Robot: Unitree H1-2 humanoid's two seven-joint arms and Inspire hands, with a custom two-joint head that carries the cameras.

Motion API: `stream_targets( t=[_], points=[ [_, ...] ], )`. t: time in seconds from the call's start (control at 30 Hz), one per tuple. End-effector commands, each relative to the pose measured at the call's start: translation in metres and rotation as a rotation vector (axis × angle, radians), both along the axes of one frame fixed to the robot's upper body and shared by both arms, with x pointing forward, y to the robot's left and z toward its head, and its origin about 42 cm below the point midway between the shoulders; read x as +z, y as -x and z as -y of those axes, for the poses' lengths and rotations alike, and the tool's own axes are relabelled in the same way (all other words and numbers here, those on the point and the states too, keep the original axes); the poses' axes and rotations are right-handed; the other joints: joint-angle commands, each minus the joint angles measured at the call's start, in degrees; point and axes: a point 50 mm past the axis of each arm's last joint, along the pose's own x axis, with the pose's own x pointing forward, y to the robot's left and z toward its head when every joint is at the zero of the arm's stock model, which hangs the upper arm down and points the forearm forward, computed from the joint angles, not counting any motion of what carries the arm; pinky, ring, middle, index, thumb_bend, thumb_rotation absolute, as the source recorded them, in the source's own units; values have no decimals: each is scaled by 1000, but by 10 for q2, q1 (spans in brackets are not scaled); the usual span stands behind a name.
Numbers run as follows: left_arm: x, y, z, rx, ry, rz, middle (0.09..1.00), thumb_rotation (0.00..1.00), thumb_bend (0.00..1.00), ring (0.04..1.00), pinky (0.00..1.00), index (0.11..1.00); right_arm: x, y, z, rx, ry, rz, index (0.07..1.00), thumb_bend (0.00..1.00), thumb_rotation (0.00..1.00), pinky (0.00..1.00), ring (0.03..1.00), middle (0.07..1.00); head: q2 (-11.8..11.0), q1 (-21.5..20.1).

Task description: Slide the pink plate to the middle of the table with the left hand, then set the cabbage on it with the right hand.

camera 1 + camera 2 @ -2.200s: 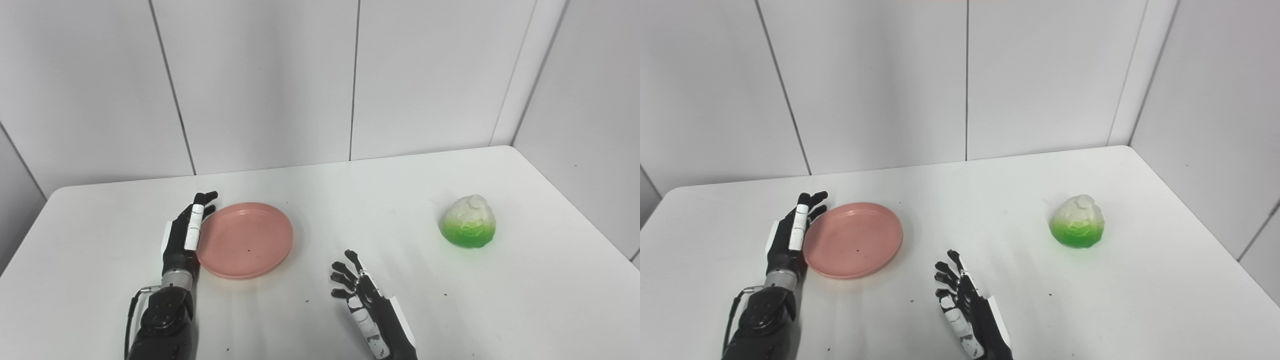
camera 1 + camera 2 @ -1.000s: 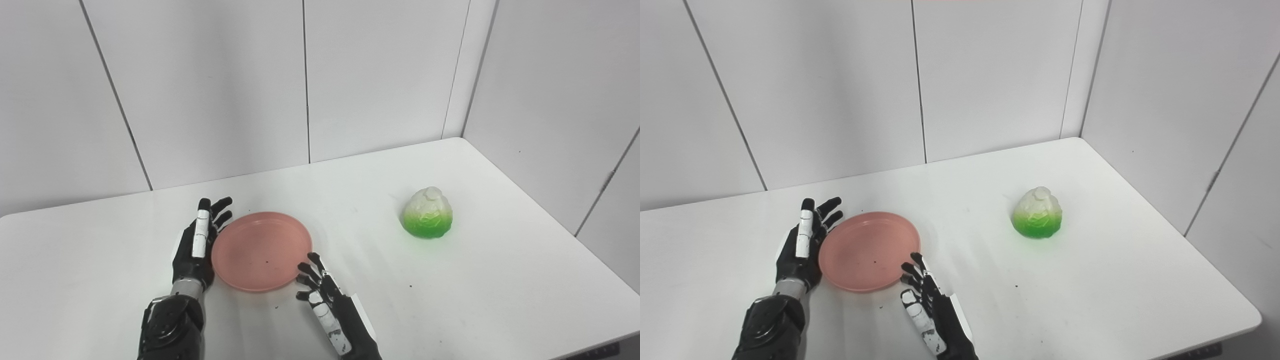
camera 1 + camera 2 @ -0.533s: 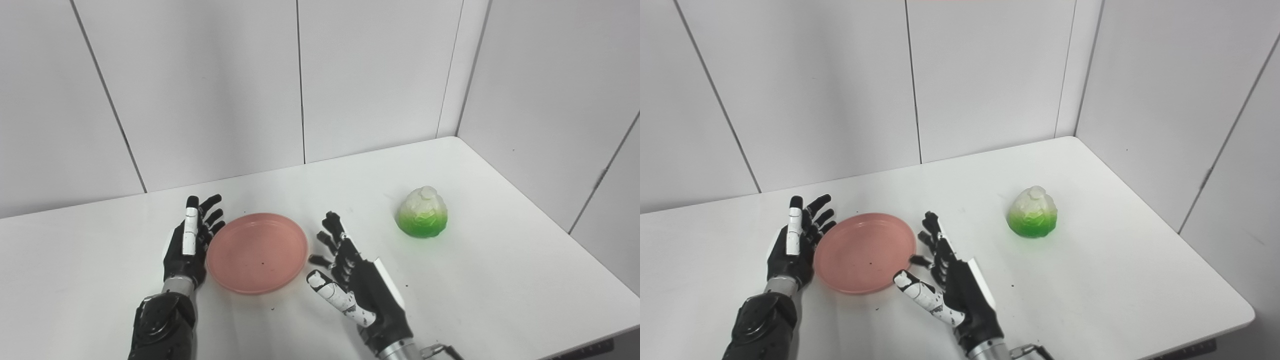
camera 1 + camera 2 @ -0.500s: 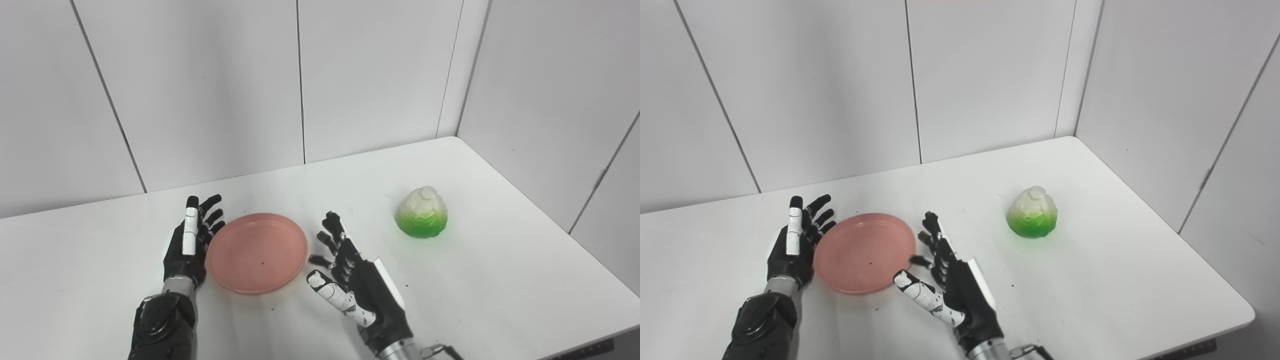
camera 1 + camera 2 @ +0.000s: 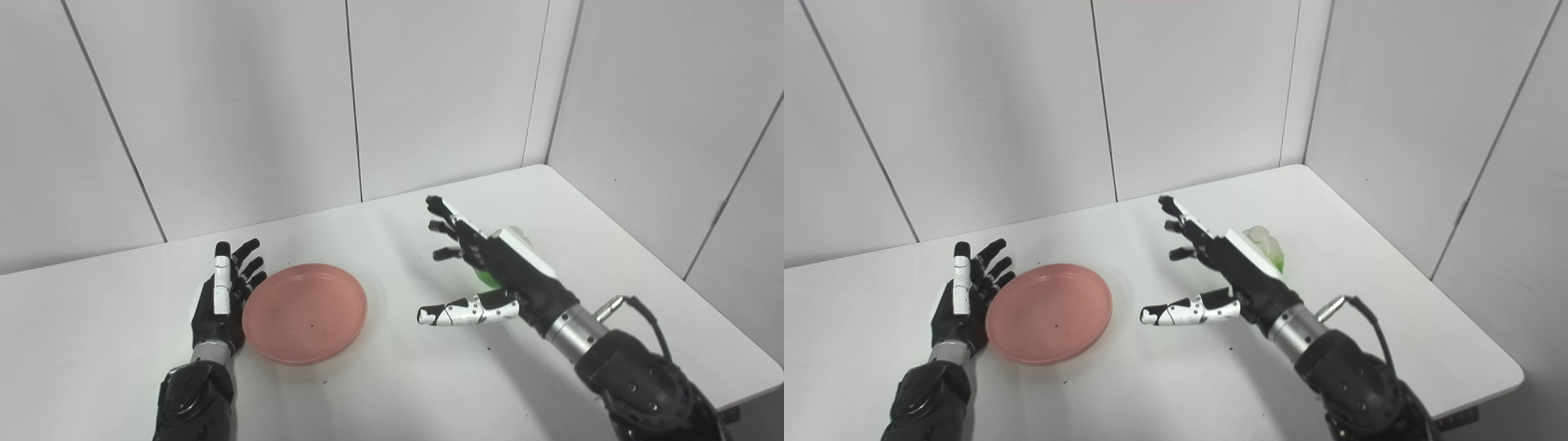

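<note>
White panels back the white table. Since half a second ago the right hand has risen and swung right, fingers spread wide and empty, now in front of the cabbage, which shows only in part behind the hand. The plate lies mid-left, the left hand just beside its left rim, fingers apart.
</note>
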Motion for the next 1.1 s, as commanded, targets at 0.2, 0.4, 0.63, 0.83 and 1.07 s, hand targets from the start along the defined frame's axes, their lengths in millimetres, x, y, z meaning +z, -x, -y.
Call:
stream_targets(
  t=[0.2,0.4,0.63,0.83,1.07],
  points=[
    [-9,2,-1,1,8,-58,956,916,838,893,878,734,61,-42,27,-77,320,120,979,1000,228,775,901,973,2,1],
    [-9,2,-2,1,7,-59,958,918,834,895,883,736,76,-62,37,-142,473,80,973,1000,271,755,918,970,4,0],
    [-12,3,2,3,-3,-61,949,909,830,886,857,723,100,-92,65,-179,631,-20,976,1000,303,752,942,986,3,4],
    [-14,5,5,-3,5,-64,911,885,858,866,838,693,109,-112,83,-246,743,-84,958,1000,270,777,966,1000,6,0],
    [-15,5,4,0,-1,-66,920,889,842,873,849,701,107,-129,85,-276,916,-97,930,1000,245,841,923,959,7,-1]
  ],
)
